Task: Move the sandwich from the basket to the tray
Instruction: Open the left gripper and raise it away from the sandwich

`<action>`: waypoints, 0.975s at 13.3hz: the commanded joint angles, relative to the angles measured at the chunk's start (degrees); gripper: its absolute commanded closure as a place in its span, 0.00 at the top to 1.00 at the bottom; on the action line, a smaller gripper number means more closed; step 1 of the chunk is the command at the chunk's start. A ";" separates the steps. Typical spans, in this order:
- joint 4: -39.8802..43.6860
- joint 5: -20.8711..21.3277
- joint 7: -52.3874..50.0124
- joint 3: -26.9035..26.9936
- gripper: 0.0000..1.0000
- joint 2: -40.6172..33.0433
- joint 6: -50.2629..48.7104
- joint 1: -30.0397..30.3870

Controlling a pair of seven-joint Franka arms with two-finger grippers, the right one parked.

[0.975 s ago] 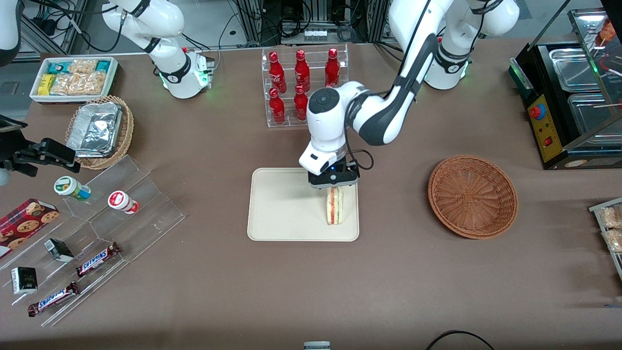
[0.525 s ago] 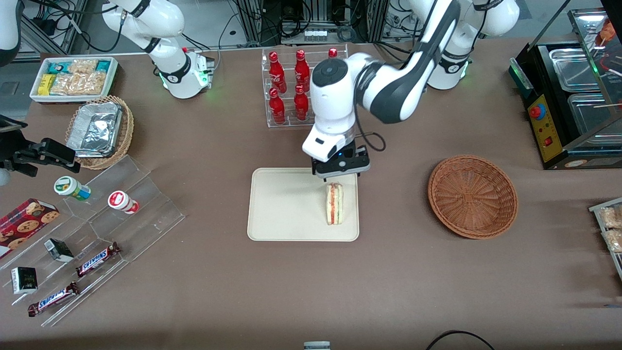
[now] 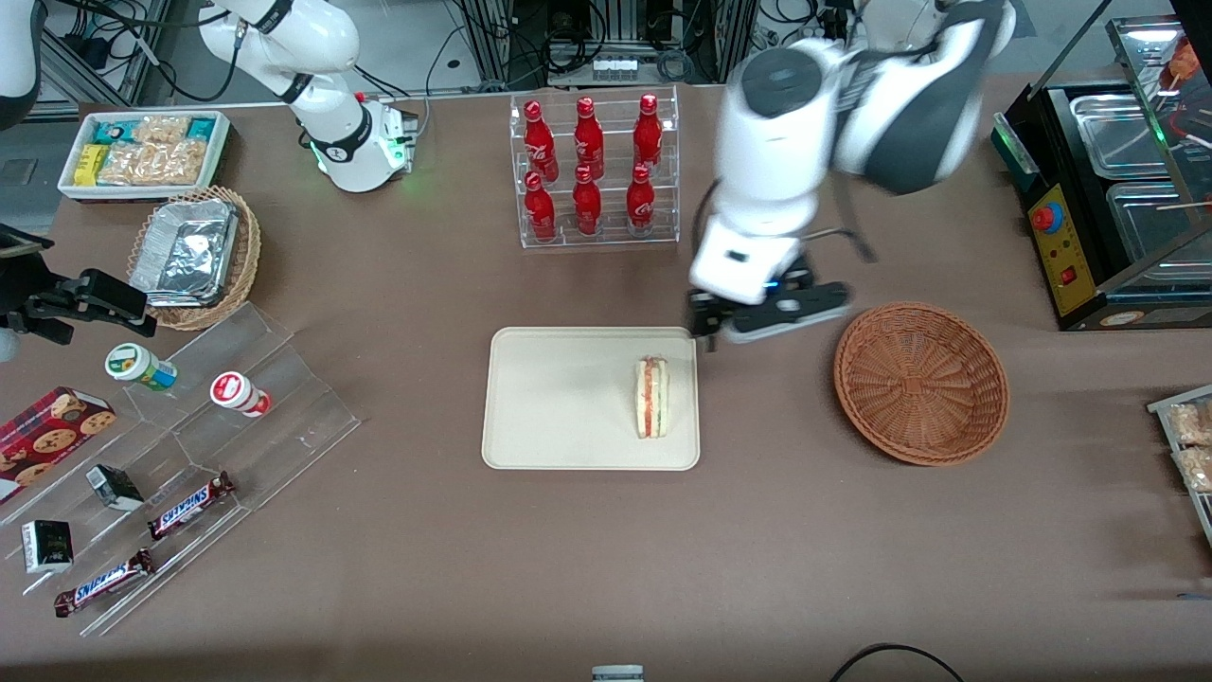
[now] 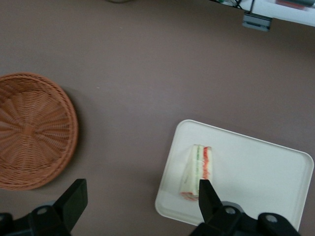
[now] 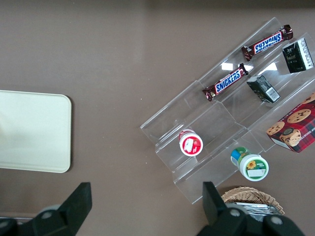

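Surface: a brown table top (image 3: 398, 568) is spread with shop-like displays; a clear rack of red bottles (image 3: 592, 170) is set farther from the front camera than the tray.

Tray: the cream tray (image 3: 559, 417) lies flat near the middle of the table, its low rim unobstructed.

Sandwich: the sandwich (image 3: 651, 397) is seen standing on the tray, close to the tray edge nearest the basket, with nothing touching it. In the wrist view the same wedge (image 4: 197, 171) is seen just inside that edge.

Basket: the reddish-brown basket (image 3: 920, 382) is found toward the working arm's end of the table, well apart from the tray, with nothing in it.

Gripper: the gripper (image 3: 757, 327) is held above bare table between tray and basket, clear of both. Its jaws are spread wide with nothing between them, as shown by the two dark fingertips (image 4: 74, 196) in the wrist view.

Long axis: the sandwich's long axis is laid roughly parallel to the tray's short side, running toward and away from the front camera. The striped orange-red and green cut edge is turned upward, the bread faces standing on either side.

Step in hand: the placing is judged done, with only a retreat left.

Doing it well: height should be kept while the arm is drawn away, so that the sandwich is not clipped and tipped off its narrow footing near the rim.
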 commanded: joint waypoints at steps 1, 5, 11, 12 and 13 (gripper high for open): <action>-0.21 -2.34 6.26 -0.70 1.00 -3.94 -4.03 5.10; -0.47 -6.38 20.11 -0.61 1.00 -7.90 -9.91 15.98; -13.18 -9.82 38.60 -0.87 1.00 -18.08 -12.04 28.47; -15.83 -9.82 40.71 -1.31 1.00 -20.02 -12.03 30.23; -17.60 -9.99 41.95 -1.48 1.00 -21.52 -11.95 31.73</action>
